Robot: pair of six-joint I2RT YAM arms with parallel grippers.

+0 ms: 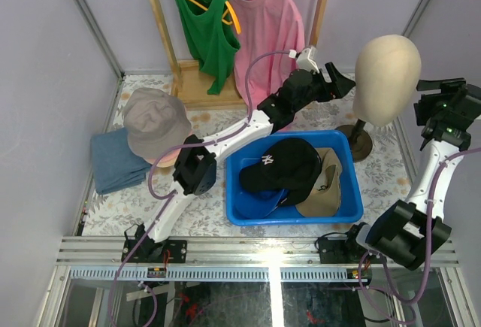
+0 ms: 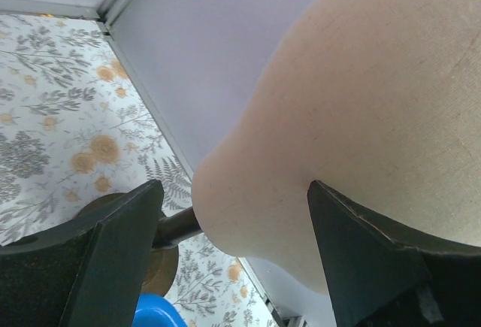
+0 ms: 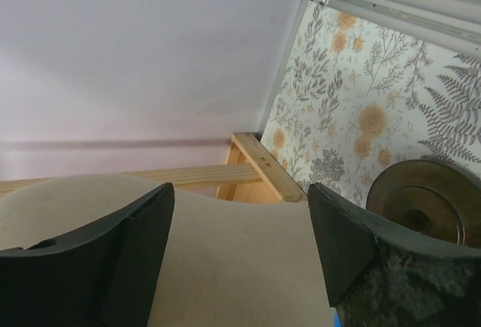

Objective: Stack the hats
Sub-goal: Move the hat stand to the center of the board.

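A grey-taupe bucket hat (image 1: 154,120) lies at the table's left on a flat blue fabric piece (image 1: 114,163). In the blue bin (image 1: 239,192) a black cap with a white logo (image 1: 282,165) rests beside a khaki cap (image 1: 328,184). My left gripper (image 1: 344,83) (image 2: 234,192) is open just left of the cream mannequin head (image 1: 387,77), whose lower curve (image 2: 361,116) fills the space ahead of its fingers. My right gripper (image 1: 422,101) (image 3: 240,192) is open on the head's right side, with the head's surface (image 3: 240,267) between its fingers. Neither holds a hat.
The mannequin's round dark base (image 1: 359,140) (image 3: 421,199) stands behind the bin. A wooden rack (image 1: 199,86) with a green shirt (image 1: 204,30) and a pink shirt (image 1: 259,26) fills the back. Lilac walls close in on both sides.
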